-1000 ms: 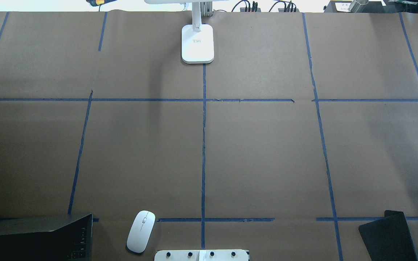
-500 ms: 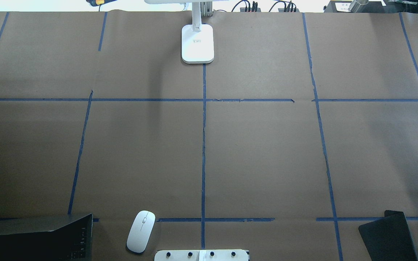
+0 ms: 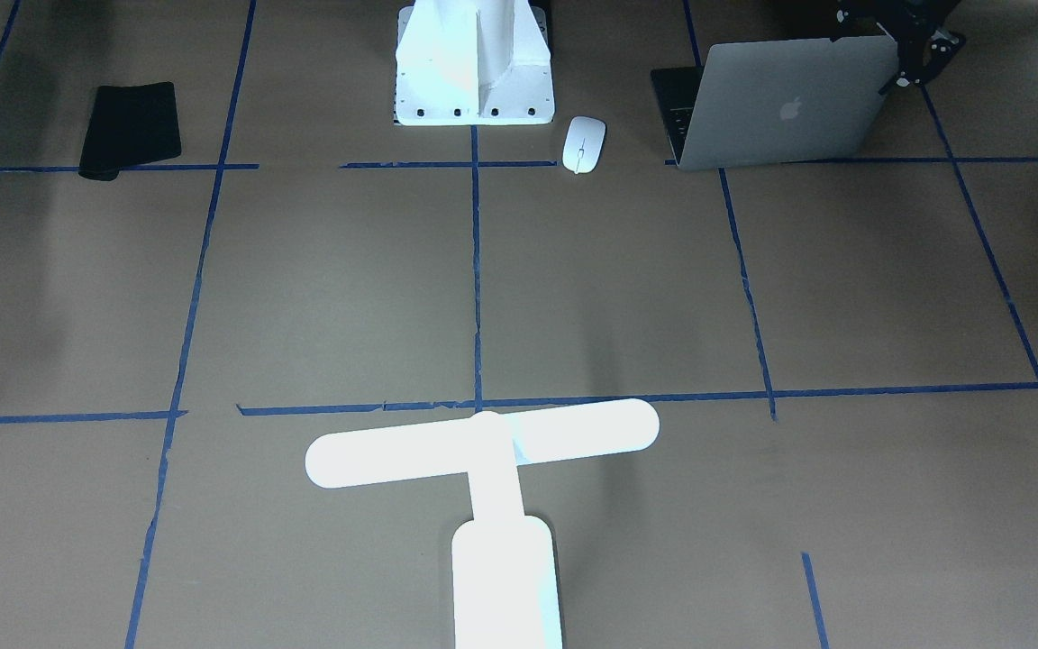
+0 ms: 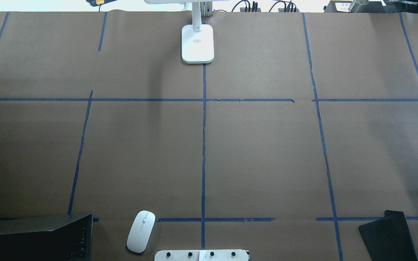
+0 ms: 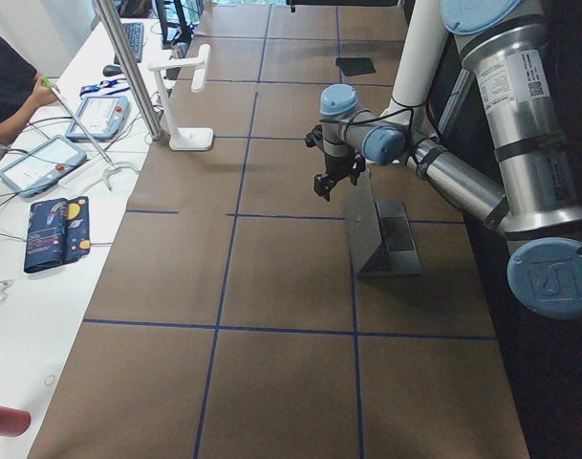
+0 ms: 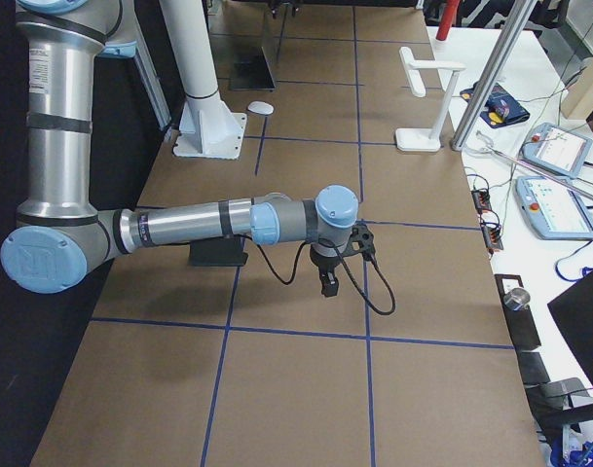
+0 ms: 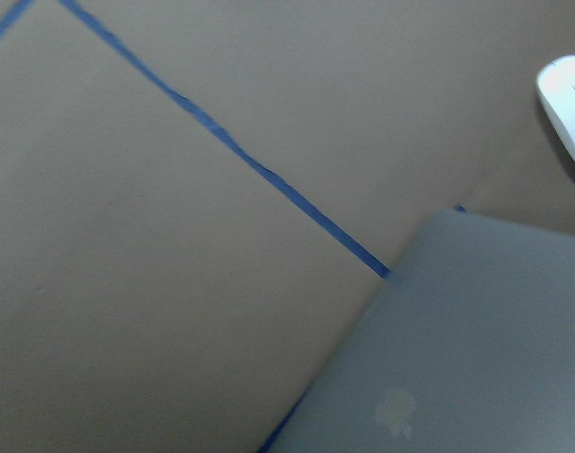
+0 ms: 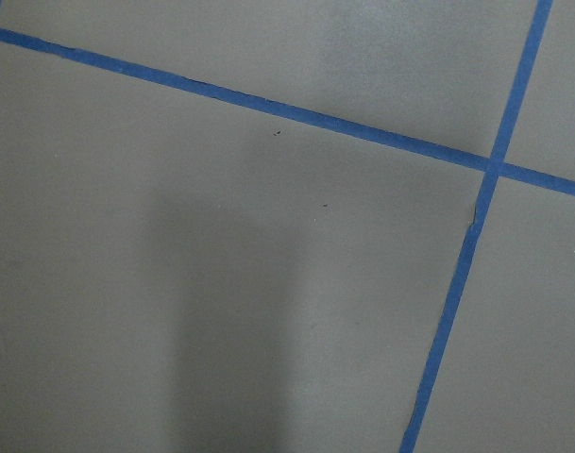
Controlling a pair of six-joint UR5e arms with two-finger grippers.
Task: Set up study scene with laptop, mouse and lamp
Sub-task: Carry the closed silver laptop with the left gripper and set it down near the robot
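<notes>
My left gripper is hovering just beside the laptop, which is sitting at 2 o'clock in front view, long edge running 3-to-9; my right gripper is hanging well apart. Finger gaps: cannot tell.

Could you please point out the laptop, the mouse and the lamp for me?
Thin silver-grey metal laptop (image 3: 785,113): front-facing view, on its lid.
Small flat white oval mouse (image 3: 583,144): front-facing view, on its top.
Glowing white T-shaped lamp (image 3: 494,491): front-facing view, on its stem.
</notes>
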